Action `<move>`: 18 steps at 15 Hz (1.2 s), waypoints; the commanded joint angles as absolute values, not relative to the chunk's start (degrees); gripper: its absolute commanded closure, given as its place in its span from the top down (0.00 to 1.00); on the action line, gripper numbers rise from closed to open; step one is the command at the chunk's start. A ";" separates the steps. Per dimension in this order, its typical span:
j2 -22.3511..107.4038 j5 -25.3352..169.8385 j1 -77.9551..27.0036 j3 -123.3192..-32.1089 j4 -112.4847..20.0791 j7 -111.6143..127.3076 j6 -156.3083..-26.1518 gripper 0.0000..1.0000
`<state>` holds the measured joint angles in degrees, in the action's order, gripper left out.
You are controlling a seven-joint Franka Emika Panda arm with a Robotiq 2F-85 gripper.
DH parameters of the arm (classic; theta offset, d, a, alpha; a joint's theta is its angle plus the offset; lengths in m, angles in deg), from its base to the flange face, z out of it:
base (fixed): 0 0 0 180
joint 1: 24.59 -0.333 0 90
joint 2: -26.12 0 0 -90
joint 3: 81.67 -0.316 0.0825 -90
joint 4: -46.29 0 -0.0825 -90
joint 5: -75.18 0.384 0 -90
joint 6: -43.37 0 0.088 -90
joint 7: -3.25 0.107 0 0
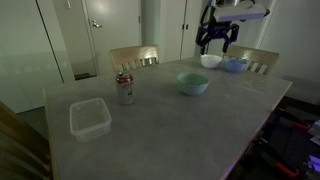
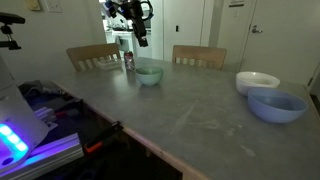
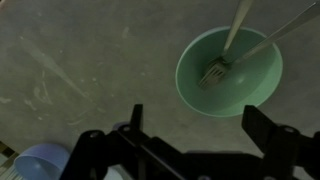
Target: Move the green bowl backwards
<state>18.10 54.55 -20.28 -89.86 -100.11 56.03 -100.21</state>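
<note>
**A:** Start at the near edge of the table [image 1: 170, 130]. What sits there?

**B:** In an exterior view, a clear plastic container [image 1: 88, 118] lies close to the near edge. A soda can [image 1: 125, 88] stands further in. Neither belongs to the job.

**A:** And the green bowl?

**B:** The green bowl [image 1: 193, 83] stands upright about mid-table, somewhat toward the far edge and well apart from the can. The wrist view shows something like a fork [image 3: 212, 72] lying inside it, though I can't say for sure what it is.

**A:** Beyond that?

**B:** The white bowl [image 1: 211, 61] and the blue bowl [image 1: 235, 65] stand just beside each other near a far corner. Past them are the chairs [image 1: 135, 57] along the far edge.

**A:** Where's the pincer?

**B:** The pincer [image 1: 216, 44] hangs high over the far part of the table, and it's released. In the wrist view its fingers [image 3: 136, 122] stand wide apart with nothing between them. The green bowl lies ahead of them and to one side, not in the gap.

**A:** So how far along are we?

**B:** I'd judge the real work isn't begun, since nothing touches the bowl. What's left is to come down over the rim, clench on it, carry or slide it backwards, and let go
</note>
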 commanded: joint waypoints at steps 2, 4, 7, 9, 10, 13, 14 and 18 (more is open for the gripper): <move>24.17 57.11 -21.10 -87.40 -99.24 56.60 -102.03 1.00; 26.19 58.78 -21.68 -86.57 -99.26 55.66 -102.49 1.00; 25.28 57.86 -22.57 -85.79 -99.96 56.39 -101.19 1.00; 24.95 57.18 -23.03 -85.68 -100.69 57.16 -102.15 1.00; 24.66 58.73 -23.29 -85.75 -101.06 57.82 -102.46 1.00; 28.22 74.23 -23.56 -84.93 -98.95 49.26 -102.27 1.00; 28.53 79.72 -23.48 -84.66 -98.31 46.24 -101.70 1.00; 28.68 91.26 -22.85 -82.86 -97.53 41.45 -101.40 1.00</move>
<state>26.99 86.78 -22.91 -84.59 -99.03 43.82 -101.28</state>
